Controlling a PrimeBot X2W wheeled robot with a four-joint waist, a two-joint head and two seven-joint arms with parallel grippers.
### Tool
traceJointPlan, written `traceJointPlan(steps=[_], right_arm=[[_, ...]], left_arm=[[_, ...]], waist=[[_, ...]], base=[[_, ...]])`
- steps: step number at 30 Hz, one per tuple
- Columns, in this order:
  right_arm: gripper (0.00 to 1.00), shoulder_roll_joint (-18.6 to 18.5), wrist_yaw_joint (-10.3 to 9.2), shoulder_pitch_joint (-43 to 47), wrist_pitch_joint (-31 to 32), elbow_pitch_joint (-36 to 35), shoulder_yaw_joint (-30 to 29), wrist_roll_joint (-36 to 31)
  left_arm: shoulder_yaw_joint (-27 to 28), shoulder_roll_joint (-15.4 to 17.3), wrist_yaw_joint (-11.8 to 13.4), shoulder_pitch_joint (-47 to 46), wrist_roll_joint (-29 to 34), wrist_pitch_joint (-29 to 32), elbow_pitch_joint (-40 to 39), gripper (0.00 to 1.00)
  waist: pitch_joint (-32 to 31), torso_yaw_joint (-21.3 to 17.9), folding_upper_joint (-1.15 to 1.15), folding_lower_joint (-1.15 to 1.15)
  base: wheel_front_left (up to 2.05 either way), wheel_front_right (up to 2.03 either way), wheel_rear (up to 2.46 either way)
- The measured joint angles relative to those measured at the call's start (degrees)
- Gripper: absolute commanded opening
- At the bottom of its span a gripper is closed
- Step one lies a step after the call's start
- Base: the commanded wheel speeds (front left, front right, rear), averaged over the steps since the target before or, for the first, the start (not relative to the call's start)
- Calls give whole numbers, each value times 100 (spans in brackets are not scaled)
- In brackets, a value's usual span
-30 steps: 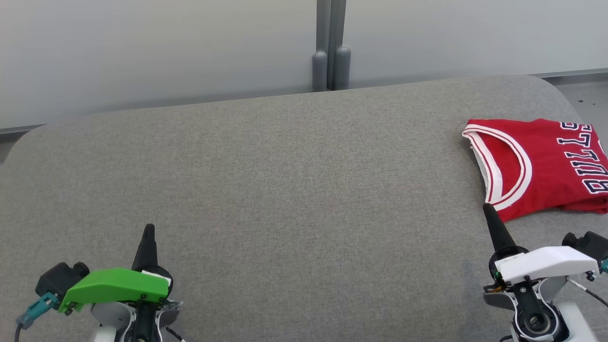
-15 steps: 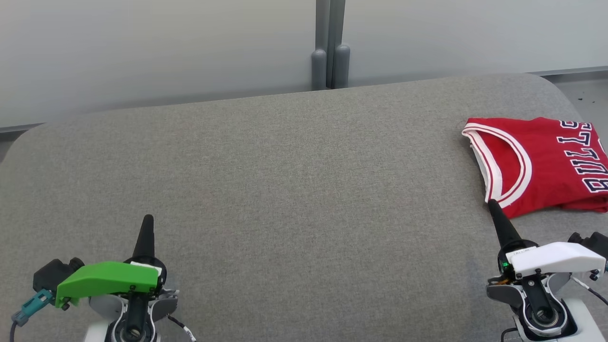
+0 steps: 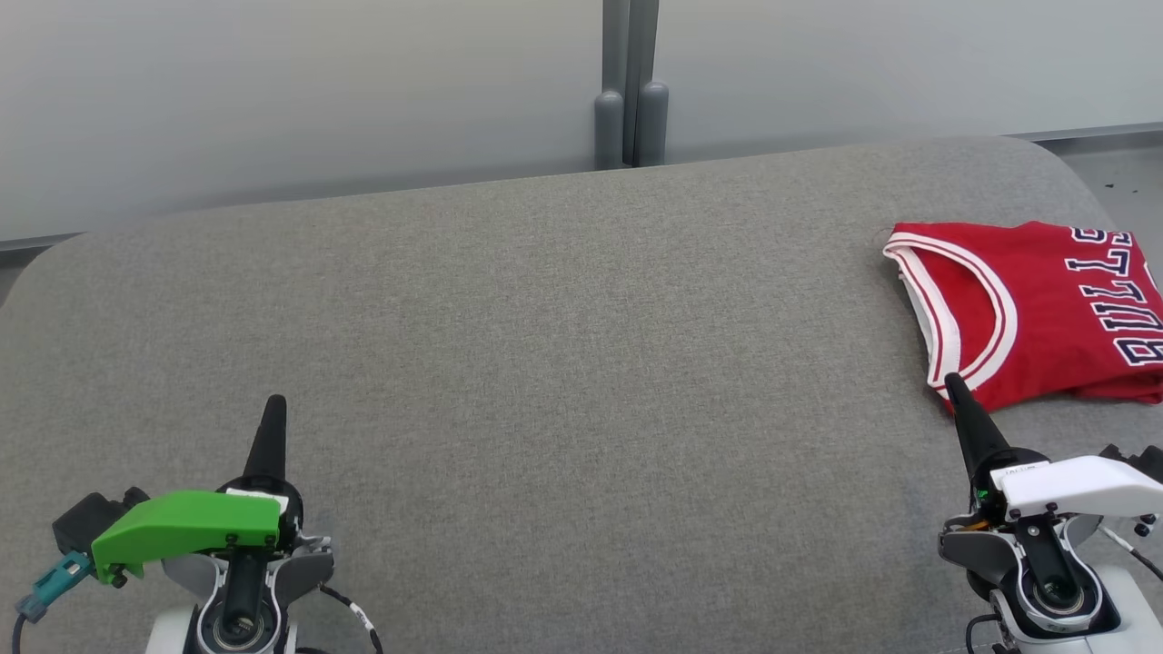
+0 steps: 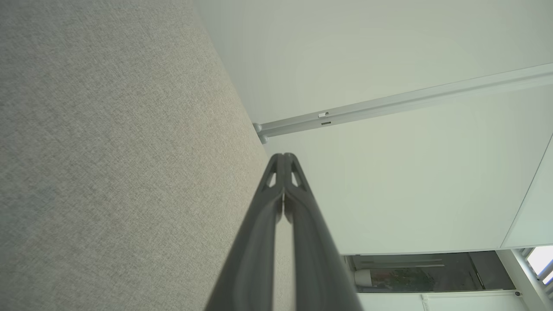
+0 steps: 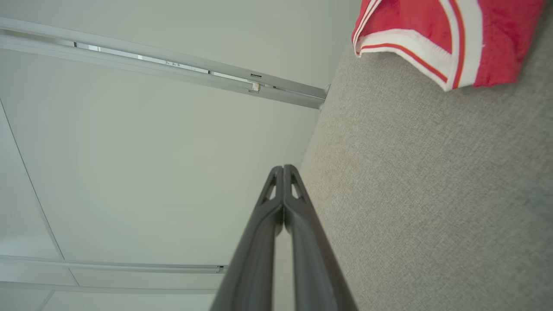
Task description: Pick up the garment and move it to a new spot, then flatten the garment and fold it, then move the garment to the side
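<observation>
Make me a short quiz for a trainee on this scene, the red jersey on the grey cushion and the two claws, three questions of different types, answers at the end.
1. True or false: the left claw is shut and holds nothing.
2. Multiple choice: where on the grey cushion does the red jersey lie? A) on the robot's left. B) in the middle. C) on the robot's right.
3. Fill the gap: in the right wrist view, the right claw is ____, with the jersey lying apart from it.

Key: 1 true. 2 C. 3 shut.
</observation>
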Motion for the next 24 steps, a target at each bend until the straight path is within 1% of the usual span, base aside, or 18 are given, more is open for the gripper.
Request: traceJointPlan(steps=[24], right_arm=[[0, -219, 0, -154, -10, 152, 105, 1255]], left_arm=[[328, -167, -252, -163, -831, 231, 67, 0]], waist=[[46, -16, 0, 0]], base=[[0, 0, 0]])
